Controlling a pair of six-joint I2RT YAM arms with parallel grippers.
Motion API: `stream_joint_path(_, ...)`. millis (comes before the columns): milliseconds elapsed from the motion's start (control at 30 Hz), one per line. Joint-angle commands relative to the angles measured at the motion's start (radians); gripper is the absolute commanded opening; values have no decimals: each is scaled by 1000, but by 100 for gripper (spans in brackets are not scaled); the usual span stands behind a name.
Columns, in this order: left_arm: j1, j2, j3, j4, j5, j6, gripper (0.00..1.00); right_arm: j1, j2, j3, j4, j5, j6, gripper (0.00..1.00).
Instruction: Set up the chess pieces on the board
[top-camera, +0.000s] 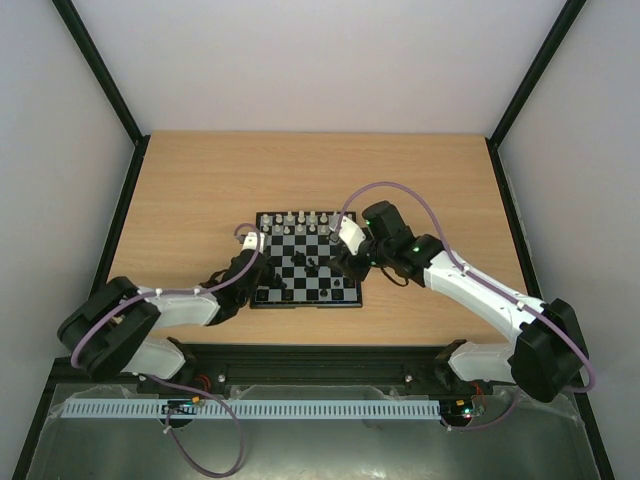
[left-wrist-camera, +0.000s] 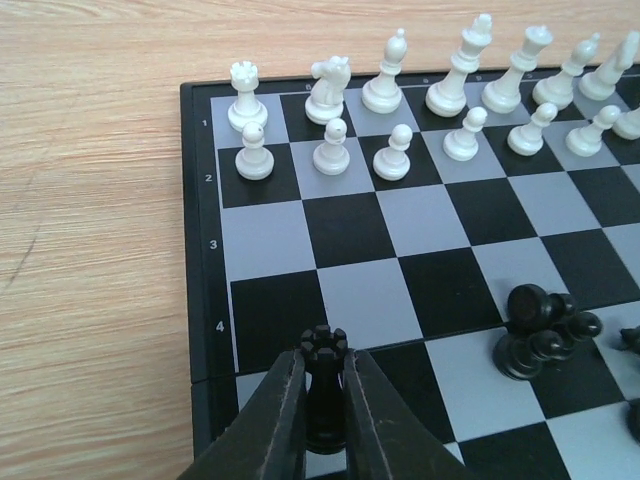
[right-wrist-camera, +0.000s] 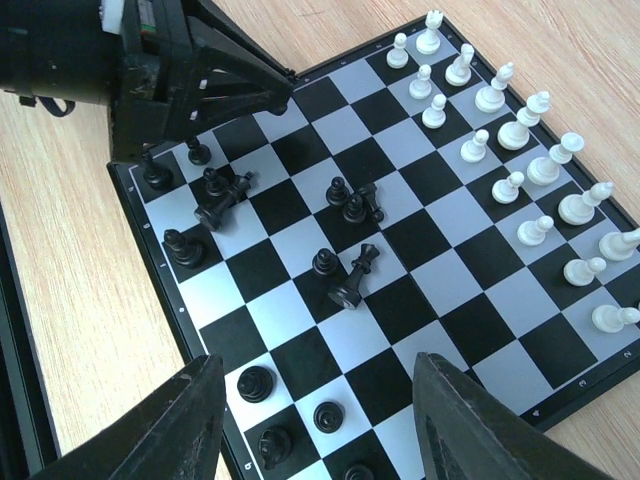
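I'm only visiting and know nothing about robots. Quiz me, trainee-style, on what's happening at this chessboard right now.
1. True or false: the left gripper is closed on a white pawn.
2. The right gripper above the board is: A) open, holding nothing; B) shut on a black piece; C) out of every view.
3. Fill in: the white pieces stand upright in two ___ along one edge of the board.

Key
1. False. It grips a black rook, standing upright between its fingers.
2. A.
3. rows.
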Motion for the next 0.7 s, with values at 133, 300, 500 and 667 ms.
stream_joint_path(133,34,71,60,60,61,5,14,-5,-21,-31,24,10,-3,53)
stream_joint_path(300,39,69,111,-31,92,0,24,-5,-17,-38,29,11,-8,53)
stream_joint_path(500,42,-24,186,-210,110,-37,34,-5,-18,-47,34,10,-12,53)
stream_joint_path(667,75,-15,354,-509,167,-85,34,-5,-20,-59,43,17,-14,53)
